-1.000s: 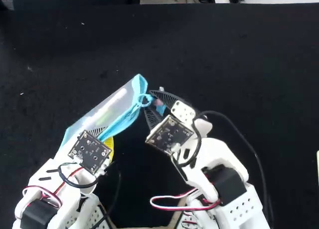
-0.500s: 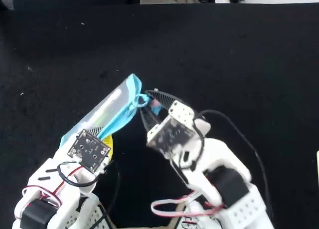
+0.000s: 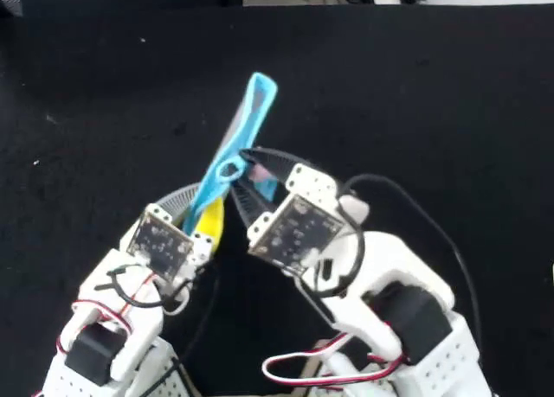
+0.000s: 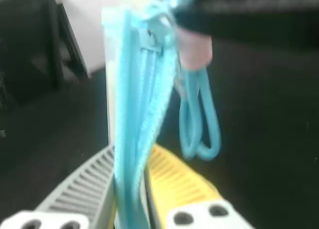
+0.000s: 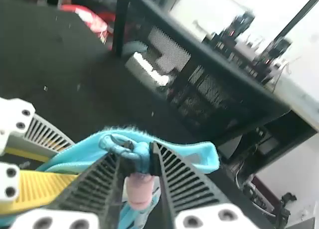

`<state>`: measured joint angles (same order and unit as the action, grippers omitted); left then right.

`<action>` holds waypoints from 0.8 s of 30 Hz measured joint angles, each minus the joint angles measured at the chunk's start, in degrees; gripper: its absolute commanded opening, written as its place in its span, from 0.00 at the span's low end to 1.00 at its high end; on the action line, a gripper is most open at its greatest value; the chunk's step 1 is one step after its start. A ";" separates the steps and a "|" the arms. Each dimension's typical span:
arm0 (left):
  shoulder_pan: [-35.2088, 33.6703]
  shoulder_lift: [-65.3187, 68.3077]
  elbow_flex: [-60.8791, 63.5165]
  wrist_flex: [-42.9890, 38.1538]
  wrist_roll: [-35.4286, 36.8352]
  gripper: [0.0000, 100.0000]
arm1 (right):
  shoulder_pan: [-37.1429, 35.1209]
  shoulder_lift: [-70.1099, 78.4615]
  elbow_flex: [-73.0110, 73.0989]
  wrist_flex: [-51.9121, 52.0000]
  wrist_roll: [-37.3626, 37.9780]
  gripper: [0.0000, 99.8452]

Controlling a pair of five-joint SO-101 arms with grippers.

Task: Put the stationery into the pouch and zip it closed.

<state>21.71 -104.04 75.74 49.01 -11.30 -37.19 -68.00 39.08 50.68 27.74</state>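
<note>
The left gripper [image 3: 197, 208] is clenched on the pouch [image 3: 247, 120]. Its grey finger [image 4: 75, 199] and its yellow finger [image 4: 182, 186] press on opposite faces, with the blue zipper edge [image 4: 132, 139] running up between them. The right gripper [image 5: 134, 154] is clenched too. Its two black ribbed fingers [image 5: 94, 189] pinch the zipper pull [image 5: 130, 148] at the top of the blue band, and a pink tab [image 5: 137, 189] hangs just below the pinch, between the fingers.

In the left wrist view a blue cord loop [image 4: 199, 124] dangles from the same spot, beside the zipper edge and apart from the yellow finger.

From above, the two grippers sit close together near the front middle of the bench [image 3: 415, 86], the right one just beside and slightly beyond the left. The pouch shows nearly edge-on there, as a narrow blue strip. It starts in the left gripper, passes the right gripper's fingertips and slants away toward the far side, so its free end stands well past both grippers. It looks lifted off the black bench cover rather than lying flat on it. What is inside cannot be made out from any view.

Behind the right arm, a black cable [image 3: 407, 220] and a red and white wire [image 3: 299, 362] loop over its white body.
</note>
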 measured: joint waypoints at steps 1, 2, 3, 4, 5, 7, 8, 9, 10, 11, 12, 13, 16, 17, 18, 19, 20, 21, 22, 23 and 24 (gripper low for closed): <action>-0.62 -0.09 0.44 0.09 0.00 0.03 | 0.00 0.00 0.00 0.00 0.00 0.01; -1.23 -0.09 0.00 0.62 0.18 0.03 | -0.09 0.00 0.00 0.00 0.00 0.01; -1.85 -0.18 -0.09 1.23 0.35 0.03 | -0.53 0.00 0.00 0.00 0.00 0.01; -2.37 -0.18 -0.09 1.85 0.44 0.03 | -1.14 0.00 0.00 0.00 0.00 0.01; -2.81 -0.62 -0.18 2.90 0.44 0.03 | -1.76 0.00 0.00 0.09 0.00 0.01; -2.99 -0.79 -0.70 5.63 0.44 0.03 | -3.08 0.00 0.00 1.05 0.00 0.01; -2.99 -0.79 -1.14 7.03 0.44 0.03 | -3.69 0.00 0.00 1.14 0.00 0.01; -2.99 -0.79 -1.76 8.26 0.44 0.03 | -4.13 0.00 0.00 1.32 0.00 0.01; -3.08 -0.79 -2.55 9.41 0.44 0.04 | -4.40 0.00 0.00 1.41 0.00 0.01; -3.08 -0.79 -3.16 10.37 0.44 0.05 | -4.57 0.00 0.00 1.41 0.00 0.01; -3.08 -0.79 -3.78 11.34 0.44 0.08 | -4.84 0.00 0.00 1.41 0.00 0.01; -3.25 -0.79 -4.13 12.04 0.44 0.11 | -5.01 0.00 0.00 1.41 0.00 0.01; -3.60 -0.70 -6.86 14.15 0.62 0.16 | -5.10 0.00 0.00 1.41 0.00 0.01; -3.78 -0.70 -7.12 14.15 0.70 0.16 | -5.10 0.00 0.00 1.41 0.00 0.01; -3.87 -0.62 -7.30 14.15 0.79 0.16 | -5.10 0.00 0.00 1.41 0.00 0.01; -4.04 -0.62 -7.38 14.15 0.79 0.16 | -5.10 0.00 0.18 1.41 0.00 0.01; -4.31 -0.62 -7.38 14.15 0.79 0.16 | -5.10 -0.09 0.70 1.41 0.00 0.01; -4.40 -0.62 -7.74 13.98 0.79 0.16 | -5.10 -0.09 1.05 1.41 0.00 0.01; -4.40 -0.53 -8.26 13.45 0.79 0.16 | -5.19 -0.09 1.49 1.41 0.00 0.01; -4.40 -0.53 -8.97 13.10 0.79 0.16 | -5.19 -0.09 1.76 1.41 0.00 0.01; -4.40 -0.53 -9.58 12.66 0.79 0.16 | -5.19 -0.09 1.85 1.41 0.00 0.01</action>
<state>17.32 -104.57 66.15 61.67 -10.51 -42.37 -68.09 40.92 52.09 27.74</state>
